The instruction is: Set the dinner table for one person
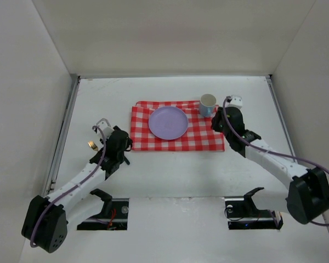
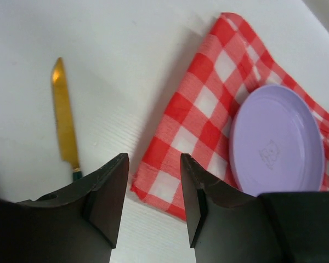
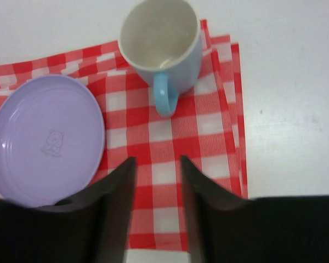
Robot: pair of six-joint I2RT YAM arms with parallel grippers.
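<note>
We log the dinner table [image 1: 170,181] spanning the view, a checked cloth [image 1: 178,134] toward its far edge carrying a lilac plate [image 1: 168,122] and a blue mug [image 1: 208,104], a gold knife [image 2: 64,123] nearer the left edge with its seemingly green handle hidden behind a finger, and the left gripper [image 2: 153,164] and right gripper [image 3: 157,164] both spread, holding nothing.

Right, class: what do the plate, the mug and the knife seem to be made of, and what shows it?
Plate: probably plastic, matte lilac; a small bear is moulded into it.
Mug: likely glazed ceramic, pale blue outside, cream inside; thick wall, soft gloss.
Knife: gold-coloured blade, apparently metal by its sheen, though plastic is possible.
</note>
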